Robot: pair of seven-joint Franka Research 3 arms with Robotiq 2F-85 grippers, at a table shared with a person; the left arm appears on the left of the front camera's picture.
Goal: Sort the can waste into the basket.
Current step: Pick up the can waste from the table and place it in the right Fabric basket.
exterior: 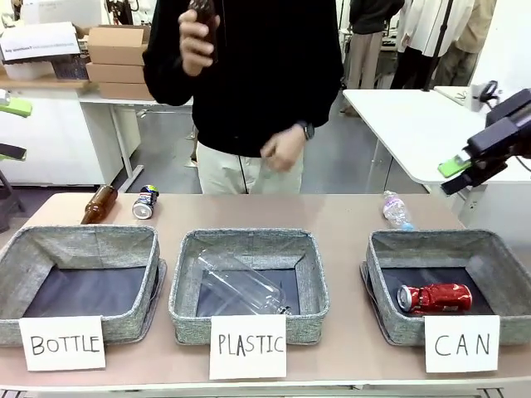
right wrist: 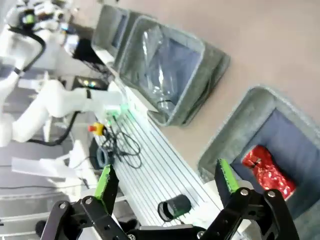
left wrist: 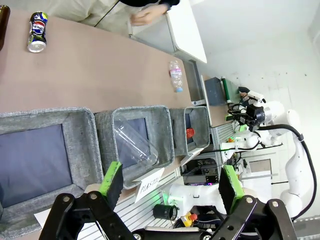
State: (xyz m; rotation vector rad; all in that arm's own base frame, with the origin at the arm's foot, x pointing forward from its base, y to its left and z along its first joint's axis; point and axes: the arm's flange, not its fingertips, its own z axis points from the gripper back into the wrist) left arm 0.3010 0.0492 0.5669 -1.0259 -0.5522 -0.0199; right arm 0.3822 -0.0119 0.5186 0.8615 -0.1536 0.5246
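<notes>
1. Front view: the red can (exterior: 435, 297) lies on its side on the dark lining of the CAN basket (exterior: 503, 253), at the right end of the worktop (exterior: 332, 211).
2. The dark blue can (exterior: 145, 201) lies on the far left part of the worktop, behind the BOTTLE basket (exterior: 83, 240) and just beside a brown glass bottle (exterior: 98, 204) that also lies flat.
3. The right gripper (exterior: 459, 174) hangs in the air above and behind the CAN basket's far right corner, its jaws spread with nothing between them. The right wrist view looks down on the red can in that basket.
4. The left gripper (exterior: 10, 128) is at the left edge, raised above the worktop. The left wrist view shows its jaws spread wide and empty.
5. A clear plastic bottle (exterior: 241, 286) lies in the PLASTIC basket (exterior: 249, 240). A small plastic bottle (exterior: 397, 210) lies on the worktop behind the CAN basket.
6. The person's raised hand (exterior: 196, 41) holds a dark brown bottle (exterior: 204, 12).
</notes>
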